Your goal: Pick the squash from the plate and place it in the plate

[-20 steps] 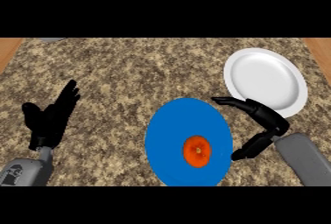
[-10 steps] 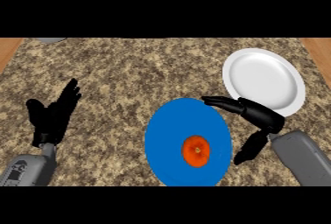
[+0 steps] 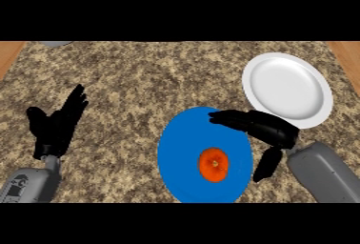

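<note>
An orange squash (image 3: 214, 164) lies on the blue plate (image 3: 181, 157) near the counter's front. A white plate (image 3: 288, 88) sits bare at the back right. My right hand (image 3: 265, 128) hovers over the blue plate's right rim, fingers spread toward the left and thumb hanging down beside the squash; it holds nothing. My left hand (image 3: 56, 125) rests open at the left, fingers up.
The speckled stone counter (image 3: 141, 81) runs across the view, with wooden edges at both far corners. A grey object (image 3: 55, 44) peeks in at the top left.
My right hand has moved left and slightly back toward me, from beside the white plate to over the blue plate's right rim. The left hand has barely shifted.
</note>
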Tool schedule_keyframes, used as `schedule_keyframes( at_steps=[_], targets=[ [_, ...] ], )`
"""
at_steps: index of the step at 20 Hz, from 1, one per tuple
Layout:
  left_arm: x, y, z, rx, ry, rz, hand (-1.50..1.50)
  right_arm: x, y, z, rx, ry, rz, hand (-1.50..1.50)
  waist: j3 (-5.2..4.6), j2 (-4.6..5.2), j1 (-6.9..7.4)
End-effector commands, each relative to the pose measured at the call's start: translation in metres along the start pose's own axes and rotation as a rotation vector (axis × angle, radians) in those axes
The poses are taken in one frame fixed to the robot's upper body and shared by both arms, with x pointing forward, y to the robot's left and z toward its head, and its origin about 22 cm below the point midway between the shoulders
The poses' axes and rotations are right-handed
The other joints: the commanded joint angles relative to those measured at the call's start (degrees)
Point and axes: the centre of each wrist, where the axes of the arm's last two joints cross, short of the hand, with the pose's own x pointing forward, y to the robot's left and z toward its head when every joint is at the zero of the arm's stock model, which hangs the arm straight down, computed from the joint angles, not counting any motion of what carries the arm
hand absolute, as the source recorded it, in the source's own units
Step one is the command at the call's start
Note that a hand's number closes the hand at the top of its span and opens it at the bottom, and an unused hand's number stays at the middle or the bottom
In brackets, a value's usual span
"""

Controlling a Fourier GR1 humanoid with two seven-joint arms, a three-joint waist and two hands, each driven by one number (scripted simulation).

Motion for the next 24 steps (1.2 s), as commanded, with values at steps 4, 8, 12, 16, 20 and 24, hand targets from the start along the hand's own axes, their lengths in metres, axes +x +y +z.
schedule_keyframes(
  at_steps=[4,8,12,16,20,24],
  targets=[
    [-0.007,-0.002,0.017,-0.012,0.001,0.016,0.00,0.019,0.001,-0.023,0.099,0.099,0.130,-1.50,0.01,-0.07,0.33],
    [-0.013,-0.016,0.001,-0.005,0.005,0.010,0.00,0.031,0.010,-0.024,0.124,0.101,0.130,-1.50,0.00,0.01,-0.21],
    [0.001,-0.012,0.004,0.001,-0.016,0.000,0.00,0.021,0.023,-0.026,0.176,0.121,0.140,-1.50,0.02,0.01,-0.03],
    [-0.003,0.012,0.006,0.009,-0.016,-0.005,0.00,0.030,0.036,-0.039,0.163,0.150,0.147,-1.50,0.01,0.00,0.03],
    [0.004,-0.008,0.007,0.012,0.006,-0.002,0.00,0.027,0.032,-0.055,0.172,0.146,0.184,-1.50,0.02,0.03,0.13],
    [-0.025,-0.001,0.011,0.004,0.003,0.001,0.00,0.034,0.045,-0.074,0.184,0.161,0.193,-1.50,0.01,0.06,0.06]
  ],
)
